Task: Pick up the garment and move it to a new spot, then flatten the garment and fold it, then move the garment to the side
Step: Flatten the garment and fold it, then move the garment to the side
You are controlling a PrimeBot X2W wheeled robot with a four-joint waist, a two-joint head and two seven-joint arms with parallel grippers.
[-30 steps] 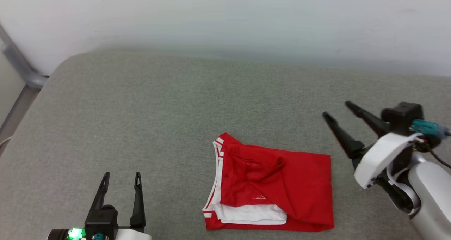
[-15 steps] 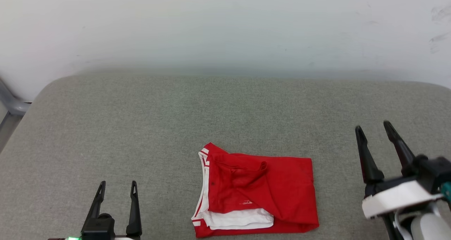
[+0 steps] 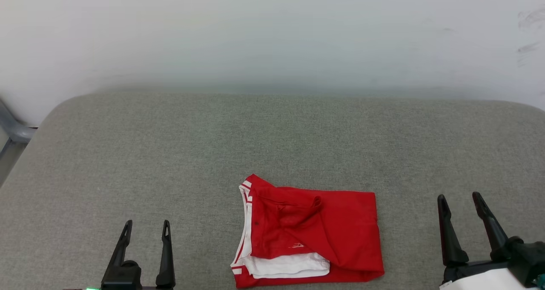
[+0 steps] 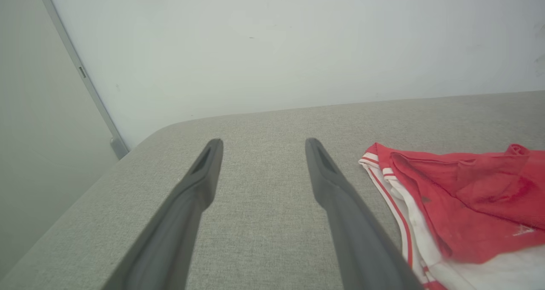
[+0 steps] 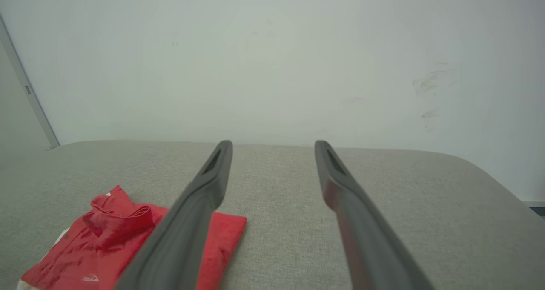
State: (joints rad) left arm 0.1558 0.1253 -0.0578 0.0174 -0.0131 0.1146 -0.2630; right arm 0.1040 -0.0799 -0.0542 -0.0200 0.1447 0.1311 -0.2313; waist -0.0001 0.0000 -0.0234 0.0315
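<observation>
You have the shirt (image 3: 315,234) lying folded on the grey cushion (image 3: 170,153), close to its front edge and a little right of the middle, with a white layer showing along its near side. Its long axis runs side to side, across your reach rather than along it. Your left gripper (image 3: 147,224) sits low at the left with its fingers spread wide and nothing between them; the shirt lies off to its right, the white-striped end facing it. Your right gripper (image 3: 458,197) sits low at the right, likewise spread wide and empty, and the shirt lies off to its left, plain red end facing it. Neither touches the cloth, and the two stand about equally near, one at each short end. By the look of it the folding is done, so what remains is the move to the side: you reach inward from either end, not forward
</observation>
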